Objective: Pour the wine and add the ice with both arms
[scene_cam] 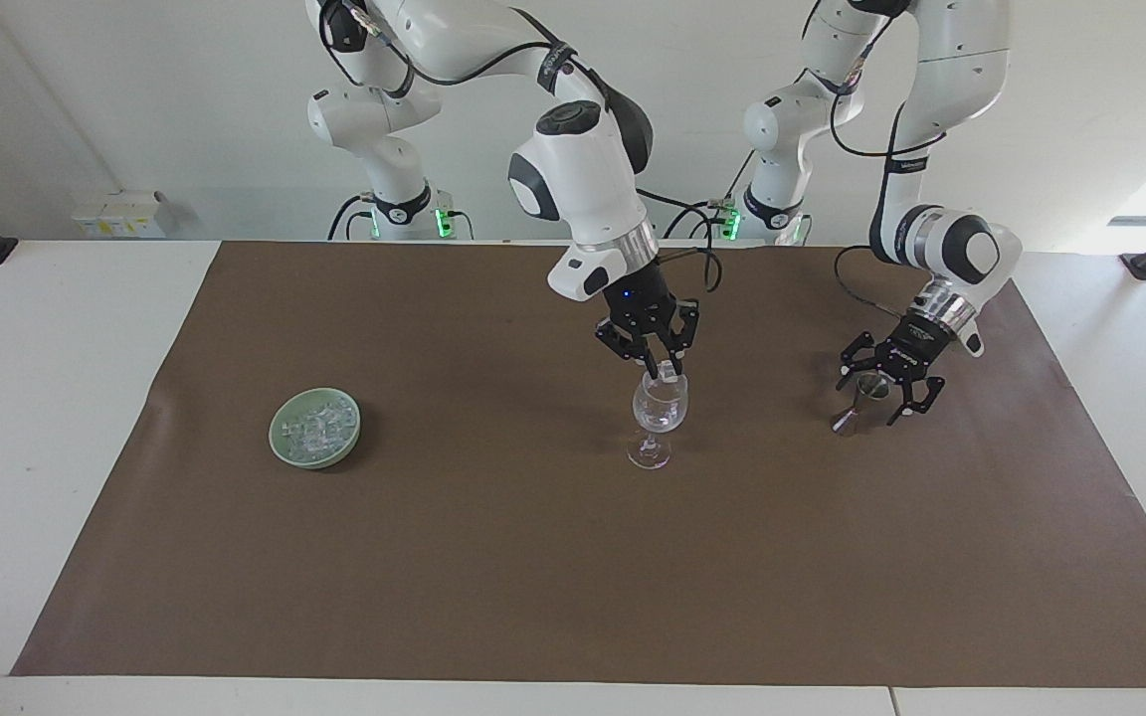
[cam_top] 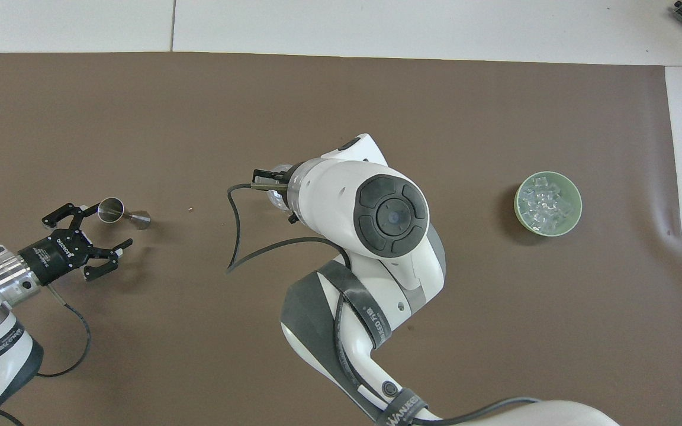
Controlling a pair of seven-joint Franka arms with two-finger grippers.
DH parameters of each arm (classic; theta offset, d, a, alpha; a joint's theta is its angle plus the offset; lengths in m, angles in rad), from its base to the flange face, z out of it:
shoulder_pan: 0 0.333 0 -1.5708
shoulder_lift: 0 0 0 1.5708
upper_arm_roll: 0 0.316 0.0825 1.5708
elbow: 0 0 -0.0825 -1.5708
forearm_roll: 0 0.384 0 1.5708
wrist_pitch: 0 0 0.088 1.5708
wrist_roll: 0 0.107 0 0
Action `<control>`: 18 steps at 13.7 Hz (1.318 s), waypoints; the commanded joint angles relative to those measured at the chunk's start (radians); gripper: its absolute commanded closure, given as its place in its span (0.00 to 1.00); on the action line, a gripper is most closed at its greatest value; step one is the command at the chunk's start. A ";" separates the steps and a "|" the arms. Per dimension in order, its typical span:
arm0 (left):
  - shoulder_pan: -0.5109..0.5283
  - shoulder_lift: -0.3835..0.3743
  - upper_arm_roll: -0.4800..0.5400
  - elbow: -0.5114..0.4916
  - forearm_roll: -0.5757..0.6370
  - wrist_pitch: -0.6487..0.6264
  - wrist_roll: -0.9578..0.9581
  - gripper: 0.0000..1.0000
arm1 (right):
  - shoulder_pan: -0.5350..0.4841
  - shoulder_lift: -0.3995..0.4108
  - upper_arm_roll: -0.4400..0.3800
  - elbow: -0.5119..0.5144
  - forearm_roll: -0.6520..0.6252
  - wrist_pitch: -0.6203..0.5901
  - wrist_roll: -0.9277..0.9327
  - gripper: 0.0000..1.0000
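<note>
A clear wine glass (scene_cam: 660, 410) stands upright mid-mat; in the overhead view only a sliver of it (cam_top: 276, 200) shows under the right arm's wrist. My right gripper (scene_cam: 666, 370) (cam_top: 270, 179) hangs just over the glass's rim, partly open. Ice is heaped in a pale green bowl (scene_cam: 280, 444) (cam_top: 576, 214) toward the right arm's end. A steel jigger (scene_cam: 859, 406) (cam_top: 121, 212) stands on the mat toward the left arm's end. My left gripper (scene_cam: 881, 396) (cam_top: 89, 229) is open beside it, holding nothing. Wine is out of view.
A brown mat (scene_cam: 493, 557) (cam_top: 376, 94) covers most of the white table (scene_cam: 46, 398). A black cable (cam_top: 235, 236) loops from the right wrist over the mat beside the glass.
</note>
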 commanded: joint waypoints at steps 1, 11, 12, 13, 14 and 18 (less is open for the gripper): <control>0.049 -0.026 -0.003 0.036 0.157 -0.050 -0.050 0.00 | 0.001 -0.002 -0.001 0.002 -0.018 0.000 0.027 0.65; 0.037 -0.153 -0.014 0.227 0.640 -0.045 -0.114 0.00 | -0.147 -0.320 -0.006 -0.181 -0.019 -0.274 -0.055 0.52; 0.034 -0.169 -0.017 0.246 0.680 -0.051 -0.113 0.00 | -0.175 -0.385 -0.006 -0.212 -0.019 -0.353 -0.081 0.36; 0.017 -0.190 -0.015 0.248 0.719 -0.065 -0.099 0.00 | -0.206 -0.419 -0.008 -0.210 -0.019 -0.451 -0.102 0.07; 0.006 -0.207 -0.015 0.254 0.774 -0.067 -0.094 0.00 | -0.239 -0.439 -0.009 -0.199 -0.021 -0.527 -0.124 0.00; -0.022 -0.209 -0.017 0.326 0.985 -0.087 -0.082 0.00 | -0.336 -0.448 -0.015 -0.057 -0.081 -0.755 -0.281 0.00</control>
